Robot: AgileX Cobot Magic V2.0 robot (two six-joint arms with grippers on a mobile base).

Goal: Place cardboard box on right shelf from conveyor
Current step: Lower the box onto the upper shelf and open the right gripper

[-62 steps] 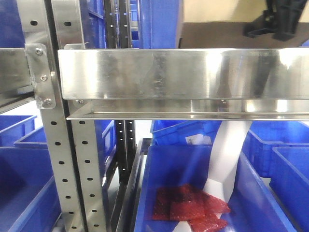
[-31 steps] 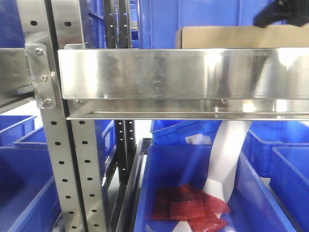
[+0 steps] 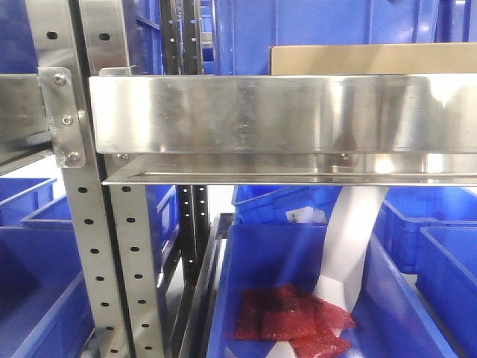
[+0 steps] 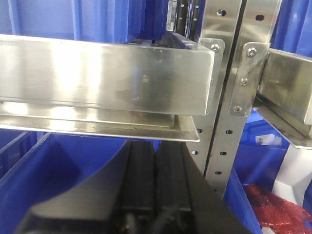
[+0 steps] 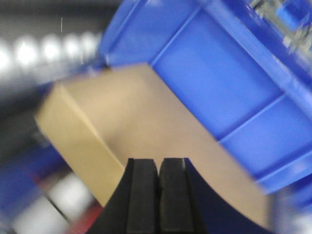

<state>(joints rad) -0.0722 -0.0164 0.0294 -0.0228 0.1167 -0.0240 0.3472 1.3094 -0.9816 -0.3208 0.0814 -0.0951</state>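
Right wrist view is pretty blurry, but the right gripper (image 5: 157,195) has its two black fingers pressed together with nothing between them, and it's clear of the box (image 5: 146,146), which fills the middle of that shot with a blue bin (image 5: 234,83) behind it. Left wrist cam shows the left gripper (image 4: 156,185) the same way, fingers together and empty, sitting low under the steel lip of a shelf (image 4: 102,80), next to a perforated upright (image 4: 224,73). Front cam: box (image 3: 373,58) sits on the right shelf (image 3: 283,112), only its top strip poking above the shiny front lip, over toward the right side. Below there's a blue bin (image 3: 253,246) with red packets (image 3: 294,322) in it.
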